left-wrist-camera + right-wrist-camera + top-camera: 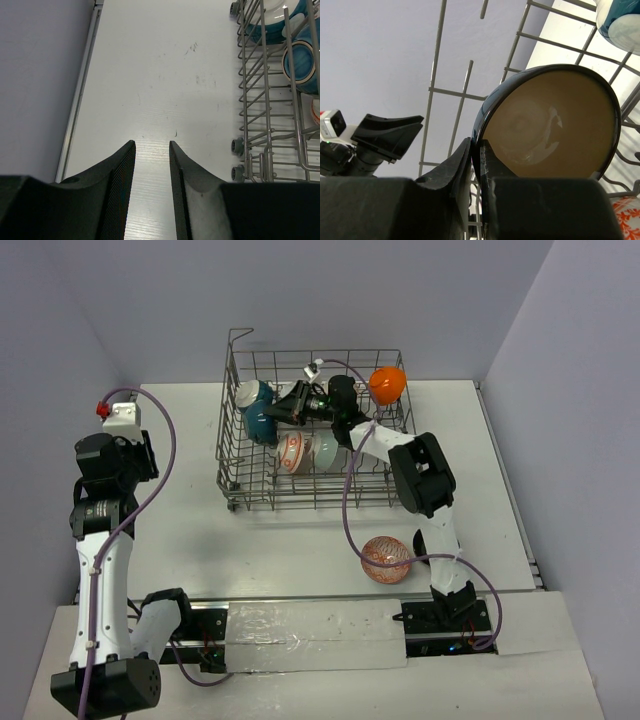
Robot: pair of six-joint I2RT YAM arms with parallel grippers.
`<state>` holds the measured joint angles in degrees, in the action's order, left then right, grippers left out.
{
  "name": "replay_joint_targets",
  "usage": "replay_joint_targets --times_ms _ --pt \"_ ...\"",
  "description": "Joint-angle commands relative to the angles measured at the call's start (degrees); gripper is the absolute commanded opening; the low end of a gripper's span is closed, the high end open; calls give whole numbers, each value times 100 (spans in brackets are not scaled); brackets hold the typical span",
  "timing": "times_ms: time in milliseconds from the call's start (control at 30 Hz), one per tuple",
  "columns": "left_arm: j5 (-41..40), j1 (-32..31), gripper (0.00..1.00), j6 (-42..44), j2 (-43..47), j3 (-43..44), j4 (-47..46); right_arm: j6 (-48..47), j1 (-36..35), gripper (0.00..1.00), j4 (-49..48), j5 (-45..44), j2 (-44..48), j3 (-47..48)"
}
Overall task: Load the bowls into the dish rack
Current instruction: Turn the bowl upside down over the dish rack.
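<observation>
The right gripper (476,145) is pinching the rim of a teal bowl (550,125). Its jaws are standing almost closed, with only the thin ceramic wall between them, one finger on the glossy teal outside and the other on the inside. The bowl is standing on edge, showing a smooth tan glaze inside with a faint ring at its centre and a shiny dark lip. It is sitting inside the dish rack (300,497), in the rack's back half, with thin round grey metal wires crossing behind it; whether it is resting on them cannot be told. Another teal bowl (262,423) is leaning among the tines at the rack's left side. Beside it, a white bowl with orange pattern (292,452) is touching a pale bowl (326,450). A plain orange bowl (388,383) is perching at the rack's back right corner. One round bowl with red swirling pattern (386,558) is lying outside the rack on the white table (200,530), near the right arm. The left gripper (151,145) is hanging over bare tabletop to the left of the rack, jaws partly open and holding nothing, its black pads (122,190) showing a fine ribbed texture
</observation>
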<state>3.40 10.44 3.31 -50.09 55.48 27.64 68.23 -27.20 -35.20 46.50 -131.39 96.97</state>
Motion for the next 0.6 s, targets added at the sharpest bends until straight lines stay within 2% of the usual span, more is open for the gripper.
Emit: replay_joint_targets --times_ms 0,367,567 --pt "143 37 39 -120 113 -73 -215 -564 215 0 558 -80 175 -327" --pt "179 46 39 -138 139 -117 -233 -723 391 2 549 -10 237 -591" --pt "214 72 39 -147 148 -134 -233 -688 435 0 549 34 193 -574"
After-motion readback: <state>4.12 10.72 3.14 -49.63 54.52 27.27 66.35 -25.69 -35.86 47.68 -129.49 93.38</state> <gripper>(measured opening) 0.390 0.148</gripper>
